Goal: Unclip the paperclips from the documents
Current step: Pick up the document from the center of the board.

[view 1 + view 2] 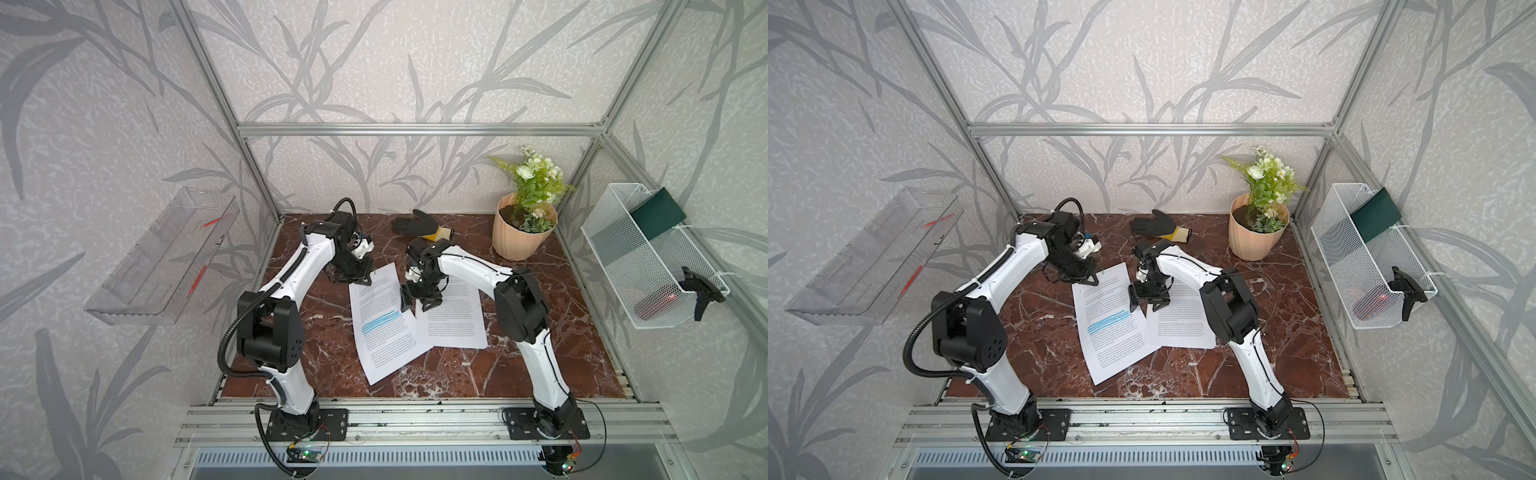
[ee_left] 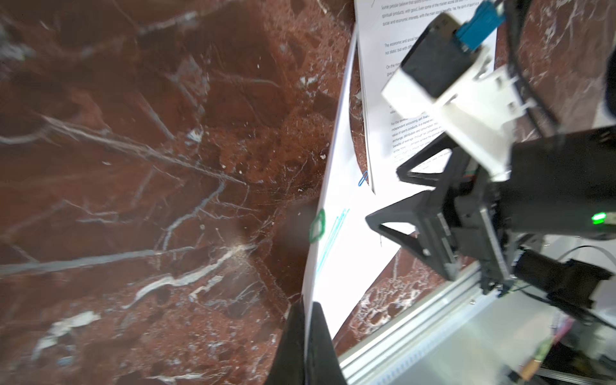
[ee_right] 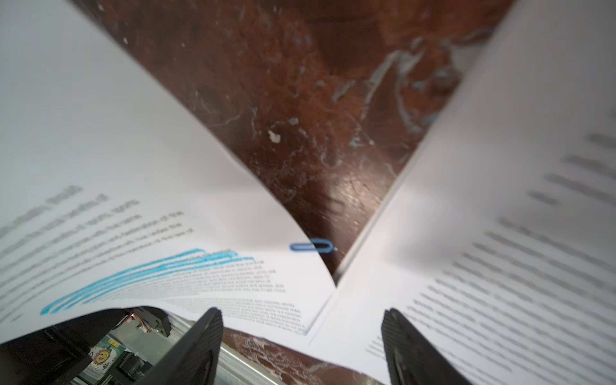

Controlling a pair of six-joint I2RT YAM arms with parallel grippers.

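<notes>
So the left gripper (image 2: 306, 320) is clamped shut on the highlighted document (image 1: 382, 328) at its edge, probably to keep the sheets from sliding. The right gripper (image 3: 301, 316) hangs wide open just short of the blue paperclip (image 3: 311, 247) on that document's side edge, lined up to pull it, I'd guess.

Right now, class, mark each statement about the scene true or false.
1. The left end effector is shut on the highlighted document's edge. True.
2. The right end effector grips the blue paperclip. False: it is open and clear of the clip, which sits on the highlighted document's edge.
3. The glove lies on the documents. False: it lies on the table behind them.
4. The highlighted document overlaps the plain document. True.
</notes>
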